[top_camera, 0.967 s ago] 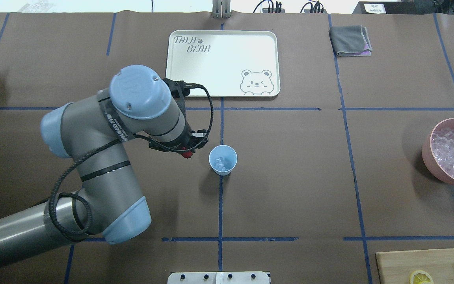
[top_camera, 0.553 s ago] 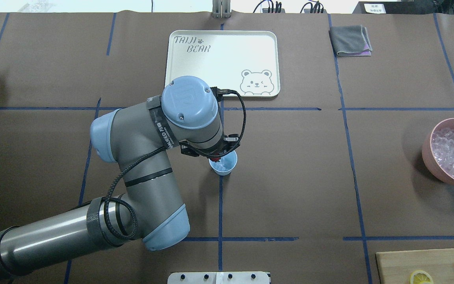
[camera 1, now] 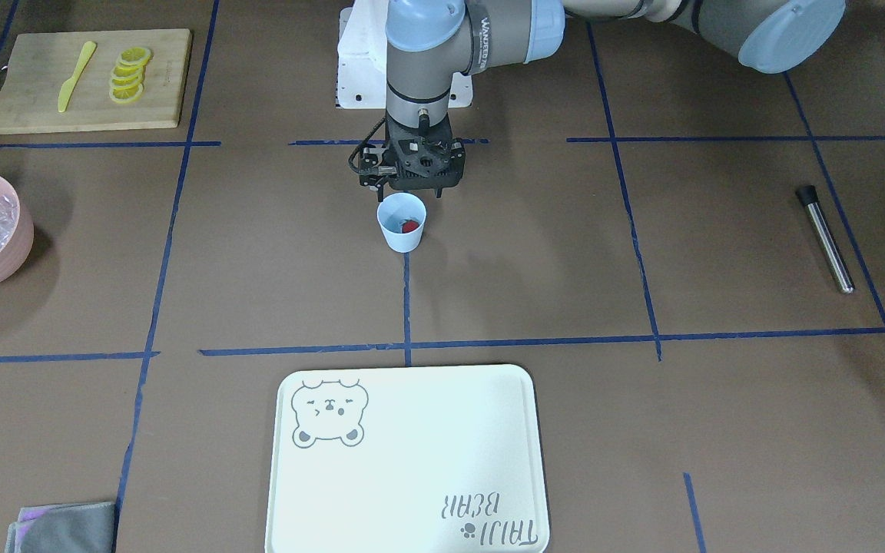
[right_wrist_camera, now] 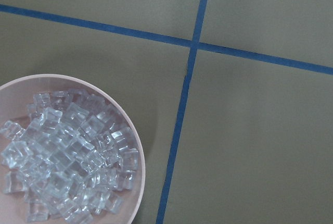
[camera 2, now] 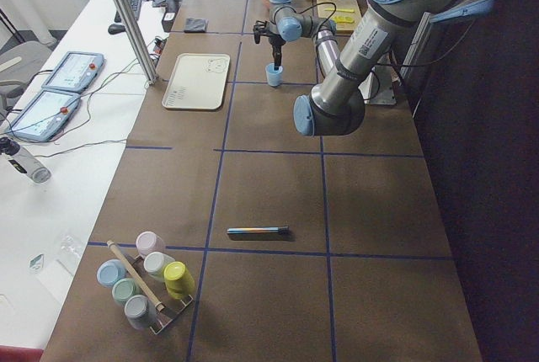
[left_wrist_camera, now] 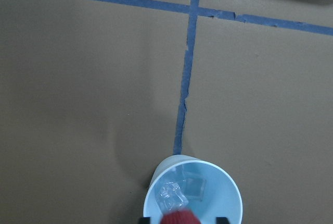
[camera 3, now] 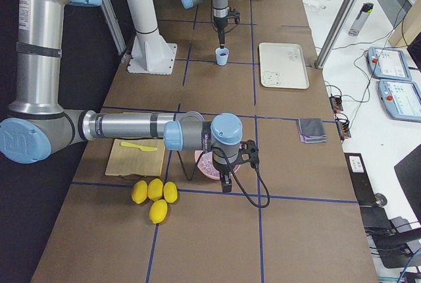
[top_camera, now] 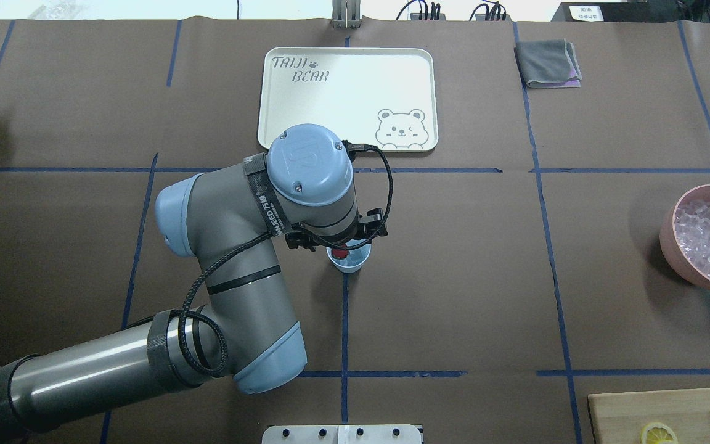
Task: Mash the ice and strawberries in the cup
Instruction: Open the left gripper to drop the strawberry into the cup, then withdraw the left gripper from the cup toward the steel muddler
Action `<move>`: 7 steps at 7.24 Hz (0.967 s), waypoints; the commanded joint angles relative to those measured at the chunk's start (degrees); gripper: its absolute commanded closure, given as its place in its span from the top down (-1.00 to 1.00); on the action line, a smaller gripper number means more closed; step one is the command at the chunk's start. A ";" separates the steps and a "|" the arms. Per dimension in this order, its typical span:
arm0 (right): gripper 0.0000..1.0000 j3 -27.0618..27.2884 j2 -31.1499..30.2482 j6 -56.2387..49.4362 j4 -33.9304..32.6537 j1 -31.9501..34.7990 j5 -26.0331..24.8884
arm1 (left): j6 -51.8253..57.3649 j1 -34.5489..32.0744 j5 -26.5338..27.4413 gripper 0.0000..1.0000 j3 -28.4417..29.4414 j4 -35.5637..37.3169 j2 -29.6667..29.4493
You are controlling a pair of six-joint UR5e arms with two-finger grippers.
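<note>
Apparently the strawberry (camera 1: 409, 226) lies in the cup (camera 1: 401, 240) on the ice (left_wrist_camera: 173, 197), straight below the left jaws, which stand parted wider than the berry, gripping nothing. A metal rod (camera 1: 823, 238) lies well off from them on the bench (camera 1: 535, 292), nearer the left arm (top_camera: 225, 203). The wrist view crops the berry. Whether the right jaws, near the pink bowl (top_camera: 669, 240), are parted I cannot tell.
</note>
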 commanded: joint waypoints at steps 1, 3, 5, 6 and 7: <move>0.98 0.00 0.00 0.00 -0.09 0.00 0.00 | 3.69 -0.53 -0.36 0.98 -1.90 0.07 3.23; 0.98 -0.09 0.00 0.00 -0.09 0.00 0.00 | 14.74 -5.69 -3.15 0.98 -8.91 0.68 12.27; 0.98 0.09 0.00 0.26 0.00 0.00 0.00 | 29.66 -16.13 -13.42 0.98 -13.06 0.60 20.71; 0.98 0.00 0.09 0.18 0.96 0.00 -0.09 | 38.61 -21.23 -15.63 0.98 -14.30 0.51 25.97; 0.98 0.00 0.09 0.26 1.05 0.00 -0.09 | 46.88 -28.07 -19.05 0.98 -14.31 0.51 31.16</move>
